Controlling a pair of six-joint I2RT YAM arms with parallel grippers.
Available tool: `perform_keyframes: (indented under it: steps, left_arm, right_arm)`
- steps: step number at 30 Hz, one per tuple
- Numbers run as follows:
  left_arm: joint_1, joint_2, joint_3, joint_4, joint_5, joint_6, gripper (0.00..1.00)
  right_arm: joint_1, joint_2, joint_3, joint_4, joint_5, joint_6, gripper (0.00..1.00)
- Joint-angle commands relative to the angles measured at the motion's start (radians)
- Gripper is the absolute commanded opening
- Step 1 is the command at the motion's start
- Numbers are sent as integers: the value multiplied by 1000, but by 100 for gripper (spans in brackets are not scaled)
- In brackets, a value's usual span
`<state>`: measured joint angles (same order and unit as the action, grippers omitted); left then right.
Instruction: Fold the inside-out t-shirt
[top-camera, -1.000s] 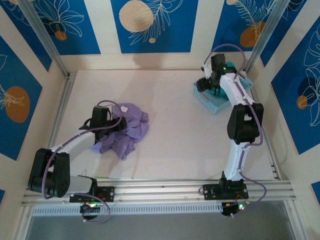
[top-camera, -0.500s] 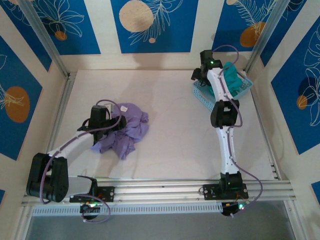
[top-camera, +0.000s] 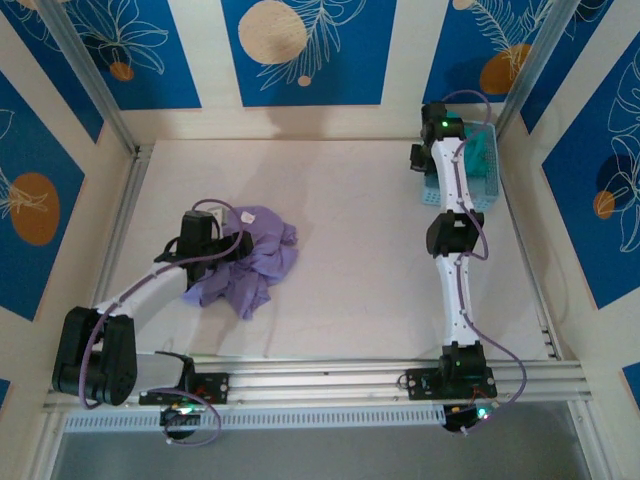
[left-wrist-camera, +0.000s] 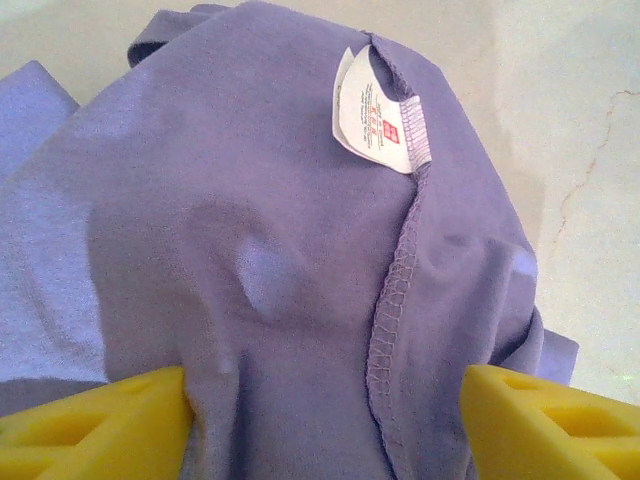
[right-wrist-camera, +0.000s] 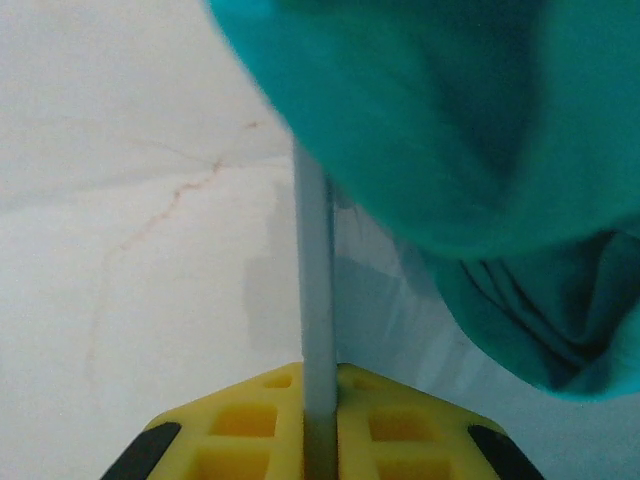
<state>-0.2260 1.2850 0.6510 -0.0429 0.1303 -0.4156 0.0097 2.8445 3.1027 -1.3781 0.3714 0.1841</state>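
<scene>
Shirt: the inside-out t-shirt (top-camera: 255, 255) is lying crumpled on the left half of the surface (top-camera: 370, 270), bunched up in folds rather than spread flat.
Left edge: the shirt is sitting near the left rail (top-camera: 118, 235) but apart from it, with a bare strip between them.
Near edge: a band of bare surface is running between the shirt's lowest fold and the near rail (top-camera: 330, 378).
Open middle: a wide bare stretch is lying between the shirt and the basket (top-camera: 487, 196), which are well apart.
Far right corner: the basket is sitting close to the right post (top-camera: 530, 70) and the back wall, with a teal garment (top-camera: 478, 152) heaped in it.
Left arm: the left arm (top-camera: 140, 290) is reaching in from the near-left corner, its head right at the shirt's left side.
Left jaws: released and standing wide, with one yellow finger (left-wrist-camera: 95, 420) on either side of a hump of cloth. I cannot tell whether they are touching it.
Right jaws: clenched on the basket's thin wall, the pads (right-wrist-camera: 260, 410) pressing it from both sides.
Left wrist view: it is showing a white label (left-wrist-camera: 370, 118) with red print and a stitched seam (left-wrist-camera: 398, 290) running down from it. From above, that label is reading as a white speck.
Right wrist view: the wall is standing as an upright grey strip between the pads, with teal cloth spilling over its top. From above, the grip is too small to make out.
</scene>
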Motion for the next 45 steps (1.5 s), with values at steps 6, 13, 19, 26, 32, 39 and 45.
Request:
perform_keyframes:
  steps: [6, 13, 19, 26, 32, 39, 45]
  left_arm:
    - [-10, 4, -4, 0, 0, 21, 71]
    - [-9, 35, 10, 0, 5, 25, 71]
    - [-10, 49, 7, 15, 5, 21, 71]
    - [-11, 62, 6, 32, 34, 6, 71]
    - [-11, 43, 4, 22, 31, 12, 71]
    - [-10, 36, -1, 19, 21, 19, 71]
    - [-10, 44, 3, 20, 39, 12, 72]
  right_arm:
    - [-56, -65, -47, -52, -56, -260, 12]
    - [-102, -226, -307, 71, -190, -291, 13]
    - [-144, -468, -708, 328, -287, -305, 15]
    - [-181, -584, -974, 540, -302, -377, 13]
    - [-199, -594, -1077, 662, -216, -457, 15]
    - [-235, -606, -1134, 708, -242, -449, 30]
    - [-235, -611, -1118, 694, -202, -401, 60]
